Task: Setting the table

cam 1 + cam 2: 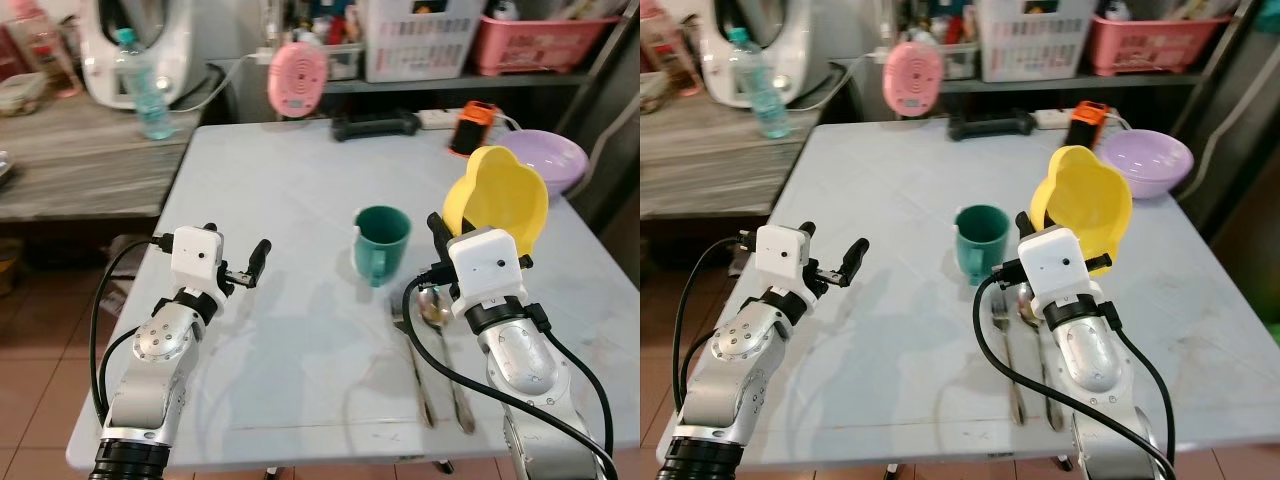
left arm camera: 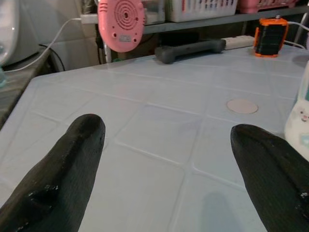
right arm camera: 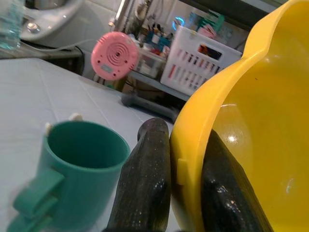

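Note:
My right gripper (image 3: 182, 145) is shut on the rim of a yellow bowl (image 1: 497, 200), one finger inside and one outside. The bowl is tilted nearly upright above the right side of the pale grey table (image 1: 270, 190). A green mug (image 1: 381, 243) stands just left of it, handle toward me. Below the bowl, a fork (image 1: 414, 372) and a spoon (image 1: 452, 375) lie side by side, pointing away from me. My left gripper (image 2: 166, 133) hovers open and empty over the table's near left part.
A purple bowl (image 1: 548, 158) sits at the far right corner, with an orange-black device (image 1: 473, 127) and a dark bar-shaped object (image 1: 375, 125) along the back edge. A pink round device (image 1: 297, 78) is behind. A water bottle (image 1: 150, 95) stands on the wooden counter at left.

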`<state>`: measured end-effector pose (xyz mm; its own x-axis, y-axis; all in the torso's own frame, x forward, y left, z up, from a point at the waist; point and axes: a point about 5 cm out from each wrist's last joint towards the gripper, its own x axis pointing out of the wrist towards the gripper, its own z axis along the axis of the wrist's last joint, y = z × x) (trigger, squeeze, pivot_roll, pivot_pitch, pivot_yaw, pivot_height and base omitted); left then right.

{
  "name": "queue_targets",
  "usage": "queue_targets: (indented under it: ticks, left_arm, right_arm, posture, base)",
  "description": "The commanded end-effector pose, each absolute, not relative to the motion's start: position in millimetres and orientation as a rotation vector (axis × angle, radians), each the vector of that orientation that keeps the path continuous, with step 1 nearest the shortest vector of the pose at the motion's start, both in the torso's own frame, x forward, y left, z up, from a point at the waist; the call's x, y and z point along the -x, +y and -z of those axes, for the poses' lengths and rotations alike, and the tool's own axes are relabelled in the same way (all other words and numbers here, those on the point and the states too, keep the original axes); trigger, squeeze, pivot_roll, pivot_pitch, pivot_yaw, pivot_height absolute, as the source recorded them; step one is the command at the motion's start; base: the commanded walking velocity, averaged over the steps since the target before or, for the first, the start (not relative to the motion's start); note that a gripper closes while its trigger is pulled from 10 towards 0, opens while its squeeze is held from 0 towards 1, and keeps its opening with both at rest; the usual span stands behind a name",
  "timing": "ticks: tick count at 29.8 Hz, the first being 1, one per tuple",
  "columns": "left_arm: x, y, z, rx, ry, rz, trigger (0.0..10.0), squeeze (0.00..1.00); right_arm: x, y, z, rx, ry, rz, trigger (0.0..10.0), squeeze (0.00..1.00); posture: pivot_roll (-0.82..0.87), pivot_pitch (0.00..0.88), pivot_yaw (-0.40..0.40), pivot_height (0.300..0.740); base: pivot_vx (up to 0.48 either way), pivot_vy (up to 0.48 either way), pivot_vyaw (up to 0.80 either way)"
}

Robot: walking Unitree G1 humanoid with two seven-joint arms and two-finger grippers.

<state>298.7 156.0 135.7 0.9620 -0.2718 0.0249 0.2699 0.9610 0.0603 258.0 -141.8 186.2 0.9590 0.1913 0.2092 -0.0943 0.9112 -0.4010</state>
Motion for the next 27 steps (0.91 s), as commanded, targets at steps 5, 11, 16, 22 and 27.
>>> queue_targets:
  ticks: [5,11,16,22,27]
  left_arm:
    - [-299.6,163.6,-134.4,-0.065,-0.022,0.242,10.0,0.00]
    - [-298.4,165.7,-134.2,-0.068,-0.016,0.235,10.0,0.00]
    - [-297.8,165.9,-135.1,-0.069,-0.017,0.240,10.0,0.00]
    - [-299.5,165.3,-137.7,-0.074,-0.021,0.252,10.0,0.00]
    - [-301.3,164.3,-139.6,-0.073,-0.023,0.255,10.0,0.00]
  right_arm:
    - [-257.8,-138.1,-192.0,0.389,-0.270,-0.166,10.0,0.00]
    - [-258.3,-136.2,-192.0,0.385,-0.269,-0.168,10.0,0.00]
    - [-258.2,-133.7,-191.3,0.380,-0.269,-0.170,10.0,0.00]
    - [-259.0,-133.1,-191.9,0.375,-0.273,-0.162,10.0,0.00]
    - [-259.8,-132.7,-192.1,0.376,-0.275,-0.158,10.0,0.00]
  posture:
    - [-0.12,0.047,0.061,0.740]
    - [-0.11,0.048,0.063,0.740]
    - [-0.11,0.053,0.069,0.740]
    - [-0.11,0.052,0.076,0.740]
    - [-0.11,0.054,0.077,0.740]
  base:
    - [0.000,0.000,0.00]
    - [0.000,0.000,0.00]
    - [0.000,0.249,0.00]
    - [0.000,0.480,0.00]
    - [0.000,0.480,0.00]
